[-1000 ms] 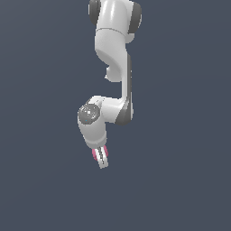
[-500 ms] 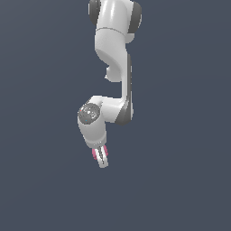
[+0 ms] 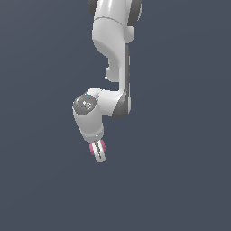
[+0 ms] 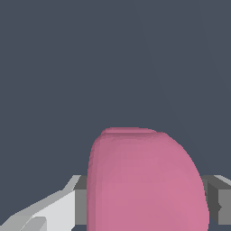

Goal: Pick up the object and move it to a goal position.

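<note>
At about seven o'clock below the arm's [image 3: 113, 54] elbow in the exterior view, you have the end effector [image 3: 99, 152] pointing down and slightly toward five o'clock, clenched on the pink blob [image 3: 96, 147]. The blob sits between the white fingers [image 3: 102, 155], its pink showing on both sides of them, and it is much smaller than the white wrist above. In the wrist view the blob [image 4: 144, 180] fills the lower middle, with a grey finger pad [image 4: 80, 200] touching each flank against a plain dark background.
</note>
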{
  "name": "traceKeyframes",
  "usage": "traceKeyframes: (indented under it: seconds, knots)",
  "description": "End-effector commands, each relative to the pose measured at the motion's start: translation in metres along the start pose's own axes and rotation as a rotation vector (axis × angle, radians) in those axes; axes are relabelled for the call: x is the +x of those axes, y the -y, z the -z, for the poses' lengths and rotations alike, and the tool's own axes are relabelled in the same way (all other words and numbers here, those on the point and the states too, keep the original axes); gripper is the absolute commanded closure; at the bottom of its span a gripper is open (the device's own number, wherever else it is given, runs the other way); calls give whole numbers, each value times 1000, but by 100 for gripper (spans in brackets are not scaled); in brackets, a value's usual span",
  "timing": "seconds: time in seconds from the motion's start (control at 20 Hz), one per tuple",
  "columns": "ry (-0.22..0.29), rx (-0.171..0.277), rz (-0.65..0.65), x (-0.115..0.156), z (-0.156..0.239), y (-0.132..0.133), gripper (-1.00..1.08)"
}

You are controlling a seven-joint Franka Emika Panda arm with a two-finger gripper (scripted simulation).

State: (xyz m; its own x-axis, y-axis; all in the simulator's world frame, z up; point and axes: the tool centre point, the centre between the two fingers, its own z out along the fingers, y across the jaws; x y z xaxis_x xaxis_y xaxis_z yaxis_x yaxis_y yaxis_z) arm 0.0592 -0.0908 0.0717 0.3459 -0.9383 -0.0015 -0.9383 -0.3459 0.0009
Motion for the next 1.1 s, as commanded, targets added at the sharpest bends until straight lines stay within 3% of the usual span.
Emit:
traceKeyframes:
  seconds: [0.0,1.05]
  knots:
    - [0,1,-1,3,12,-9,108]
    - [4,3,-2,42,187,-141,108]
